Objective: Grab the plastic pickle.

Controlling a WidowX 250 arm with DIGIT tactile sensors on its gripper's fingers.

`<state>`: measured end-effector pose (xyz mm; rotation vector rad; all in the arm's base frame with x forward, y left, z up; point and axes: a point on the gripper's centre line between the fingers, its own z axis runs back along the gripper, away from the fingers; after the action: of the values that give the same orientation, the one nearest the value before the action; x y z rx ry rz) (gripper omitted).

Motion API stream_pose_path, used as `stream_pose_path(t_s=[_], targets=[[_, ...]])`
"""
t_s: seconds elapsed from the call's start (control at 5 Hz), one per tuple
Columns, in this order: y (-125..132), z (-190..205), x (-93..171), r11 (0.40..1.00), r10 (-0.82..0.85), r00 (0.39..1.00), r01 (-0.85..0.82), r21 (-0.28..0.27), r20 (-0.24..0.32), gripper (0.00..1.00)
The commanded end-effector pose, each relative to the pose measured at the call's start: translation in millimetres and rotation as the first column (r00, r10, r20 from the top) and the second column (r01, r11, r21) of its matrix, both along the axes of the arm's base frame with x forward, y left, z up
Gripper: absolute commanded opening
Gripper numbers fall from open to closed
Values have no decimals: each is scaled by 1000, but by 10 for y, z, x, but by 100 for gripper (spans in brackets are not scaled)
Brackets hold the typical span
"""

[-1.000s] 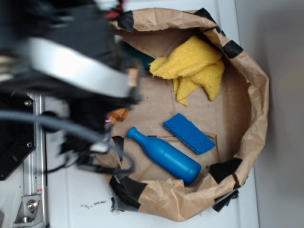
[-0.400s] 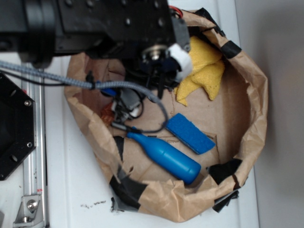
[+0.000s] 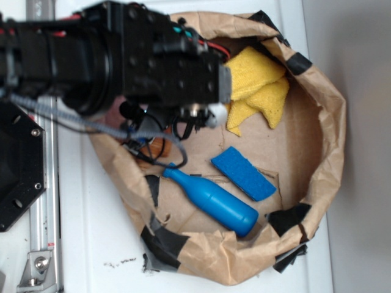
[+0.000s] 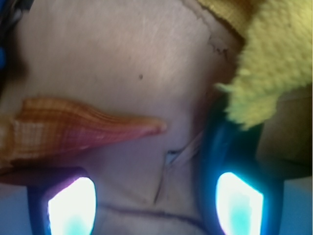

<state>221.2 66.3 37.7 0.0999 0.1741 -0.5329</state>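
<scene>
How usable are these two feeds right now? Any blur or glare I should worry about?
Exterior: arm soft with blur, hiding part of the paper-lined basket; blue bottle and blue sponge sharp. Wrist: very close and soft; the fingers are blown out to white glare; seashell and yellow cloth readable.

You're in a lab-style robot cell: white tabletop [image 3: 98,244], metal rail [image 3: 43,201], taped paper bin [image 3: 330,122] below the jaws.
</scene>
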Motion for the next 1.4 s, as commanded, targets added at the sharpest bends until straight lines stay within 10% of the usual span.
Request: stream_pose_path(t_s=[0.0,0.2,0.6,1.2], targets=[[210,-170,-73,992,111,992,-114,-48,-53,100],[227,-174,-100,980,191,981,-189,56,-26,0],[216,-157,-108,972,224,975,-223,74,-7,0],[-191,907,137,862,506,798,-458,-216,327,0]])
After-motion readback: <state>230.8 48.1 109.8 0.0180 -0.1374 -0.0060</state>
